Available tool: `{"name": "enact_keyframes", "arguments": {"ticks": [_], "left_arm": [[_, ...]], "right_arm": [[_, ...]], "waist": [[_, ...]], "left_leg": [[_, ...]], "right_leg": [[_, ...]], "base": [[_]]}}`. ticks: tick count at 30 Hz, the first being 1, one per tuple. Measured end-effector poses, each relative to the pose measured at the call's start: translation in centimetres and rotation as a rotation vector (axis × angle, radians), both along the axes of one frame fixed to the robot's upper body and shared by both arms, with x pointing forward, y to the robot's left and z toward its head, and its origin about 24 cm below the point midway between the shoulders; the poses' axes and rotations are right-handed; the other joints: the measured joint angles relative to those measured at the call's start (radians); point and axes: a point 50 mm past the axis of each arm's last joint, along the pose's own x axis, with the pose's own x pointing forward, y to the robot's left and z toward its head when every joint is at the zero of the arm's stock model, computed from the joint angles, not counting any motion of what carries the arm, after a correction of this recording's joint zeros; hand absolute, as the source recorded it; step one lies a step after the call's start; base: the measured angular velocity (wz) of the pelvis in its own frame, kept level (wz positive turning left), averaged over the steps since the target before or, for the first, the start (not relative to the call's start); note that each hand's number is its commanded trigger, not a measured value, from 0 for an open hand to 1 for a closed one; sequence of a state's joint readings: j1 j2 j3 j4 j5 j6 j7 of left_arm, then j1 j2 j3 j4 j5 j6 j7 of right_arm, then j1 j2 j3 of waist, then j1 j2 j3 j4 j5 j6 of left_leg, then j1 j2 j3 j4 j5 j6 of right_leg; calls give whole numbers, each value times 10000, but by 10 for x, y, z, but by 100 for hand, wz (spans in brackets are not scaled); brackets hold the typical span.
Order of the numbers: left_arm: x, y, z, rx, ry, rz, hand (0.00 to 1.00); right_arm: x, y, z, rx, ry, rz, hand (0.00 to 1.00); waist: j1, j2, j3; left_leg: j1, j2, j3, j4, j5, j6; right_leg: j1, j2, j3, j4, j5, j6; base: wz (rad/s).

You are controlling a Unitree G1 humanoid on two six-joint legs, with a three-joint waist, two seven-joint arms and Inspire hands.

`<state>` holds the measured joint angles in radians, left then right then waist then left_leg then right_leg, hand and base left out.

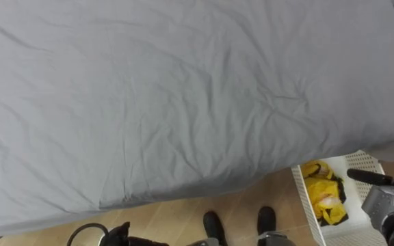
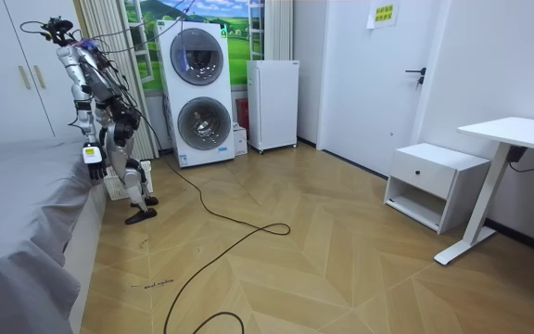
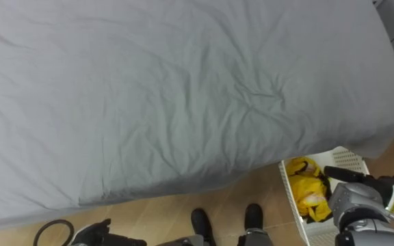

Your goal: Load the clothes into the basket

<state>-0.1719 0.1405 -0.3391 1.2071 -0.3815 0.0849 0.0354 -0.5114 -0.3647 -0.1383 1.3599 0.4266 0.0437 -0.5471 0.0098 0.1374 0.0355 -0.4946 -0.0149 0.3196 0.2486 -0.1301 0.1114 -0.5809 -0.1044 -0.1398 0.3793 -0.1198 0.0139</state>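
- The yellow crumpled garment point(image 1: 322, 191) lies inside the white perforated plastic basket point(image 1: 364, 158), bunched along the basket's left side with a patch of paler cloth showing in its folds.
- The basket stands on the light wood herringbone floor point(image 1: 176, 219), just beside the bed's edge at the robot's lower right; the overhanging sheet covers its far corner.
- The right hand point(image 3: 353, 197) hovers over the basket's right half with a dark finger held out straight across the opening towards the garment — nothing is clasped in it, and it does not touch the cloth.
- The left hand point(image 1: 118, 236) shows as a dark shape at the bottom edge of the eye views, low over the floor; whether it is slack or closed I cannot tell.
- The wide bed under a wrinkled grey sheet point(image 1: 183, 102) takes up most of the eye views — no clothing lies on the part that shows.
- In the room view the robot stands upright against the side of the bed, facing it, with the basket by its legs.
- Just behind the robot stand two stacked white front-loading washing machines point(image 2: 197, 93).
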Motion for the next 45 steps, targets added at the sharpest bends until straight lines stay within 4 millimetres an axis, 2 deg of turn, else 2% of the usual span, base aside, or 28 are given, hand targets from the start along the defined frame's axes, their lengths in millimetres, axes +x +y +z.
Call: {"name": "enact_keyframes", "arguments": {"ticks": [9, 13, 18, 20, 22, 23, 25, 26, 28, 30, 34, 35, 38, 40, 45], "left_arm": [[-1, 2, 0, 13, 48, 2, 0], [-6, 4, -2, 9, 120, 50, 0], [-13, 8, -3, -169, 107, 315, 0], [-14, 11, -3, -166, 121, 503, 0], [-19, 14, -4, -138, 124, 770, 0], [-21, 15, -4, -118, 156, 849, 0], [-34, 18, -7, -41, 360, 994, 0], [-38, 19, -8, -48, 417, 1086, 0], [-52, 23, -11, 116, 603, 1290, 0], [-64, 26, -13, 211, 821, 1649, 0], [-74, 28, -13, 368, 828, 1840, 0], [-75, 28, -13, 411, 810, 1895, 0], [-83, 30, -14, 616, 953, 2092, 0], [-86, 33, -14, 758, 930, 2236, 0], [-92, 37, -14, 948, 1014, 2585, 0]], "right_arm": [[-2, 0, -2, -24, 113, 73, 0], [-8, -1, -6, -44, 308, 102, 0], [-19, 2, -15, 170, 570, 233, 0], [-29, 7, -25, 330, 892, 459, 0], [-46, 16, -41, 750, 1354, 672, 0], [-50, 19, -44, 858, 1450, 710, 0], [-67, 30, -59, 1358, 1881, 868, 0], [-72, 32, -62, 1510, 2000, 897, 0], [-95, 44, -77, 1978, 2547, 1100, 0], [-106, 53, -84, 2383, 2768, 1221, 0], [-138, 57, -96, 2786, 3496, 1499, 0], [-141, 57, -96, 2794, 3563, 1510, 0], [-149, 58, -98, 2738, 3844, 1721, 0], [-154, 59, -99, 2579, 4145, 2083, 0], [-153, 61, -100, 2555, 4259, 2699, 0]], "waist": [[1, -3, 1], [5, -20, 12], [-12, -240, 59], [-27, -371, 25], [-49, -557, -69], [-45, -623, -98], [-49, -813, -209], [-51, -855, -237], [-29, -1065, -339], [-48, -1194, -381], [-46, -1262, -361], [-25, -1263, -361], [-1, -1299, -288], [-11, -1395, -248], [6, -1507, -262]], "left_leg": [[120, -5, 2, 3, 1, 0], [642, -9, 3, -148, 0, -6], [1357, -91, -149, -414, 30, -54], [1573, -92, -321, -429, 26, -67], [1851, -110, -634, -464, 21, -78], [1936, -124, -684, -498, 21, -78], [2452, -165, -876, -636, -4, -119], [2581, -171, -947, -653, -22, -144], [3097, -193, -1240, -813, -52, -180], [3387, -194, -1375, -836, -91, -229], [3832, -235, -1917, -808, -152, -285], [3854, -240, -1942, -806, -153, -286], [4045, -291, -2260, -826, -170, -315], [4170, -342, -2443, -804, -175, -327], [4324, -351, -2444, -791, -178, -341]], "right_leg": [[135, 20, -5, -24, 0, 0], [684, 21, -12, -210, -10, 5], [1431, 43, -42, -442, -167, 63], [1775, 53, -236, -580, -169, 65], [2339, 69, -547, -901, -172, 73], [2426, 69, -548, -894, -181, 86], [3072, 113, -554, -1136, -210, 127], [3271, 139, -555, -1256, -203, 141], [3946, 205, -616, -1552, -200, 163], [4376, 241, -702, -1749, -202, 167], [5159, 262, -1008, -1970, -236, 203], [5192, 259, -1016, -1964, -256, 200], [5464, 268, -1132, -2054, -295, 169], [5705, 276, -1126, -2124, -397, 174], [5973, 300, -1129, -2290, -477, 176]], "base": [[0], [0], [6], [26], [36], [30], [28], [34], [33], [22], [35], [24], [15], [18], [7]]}}
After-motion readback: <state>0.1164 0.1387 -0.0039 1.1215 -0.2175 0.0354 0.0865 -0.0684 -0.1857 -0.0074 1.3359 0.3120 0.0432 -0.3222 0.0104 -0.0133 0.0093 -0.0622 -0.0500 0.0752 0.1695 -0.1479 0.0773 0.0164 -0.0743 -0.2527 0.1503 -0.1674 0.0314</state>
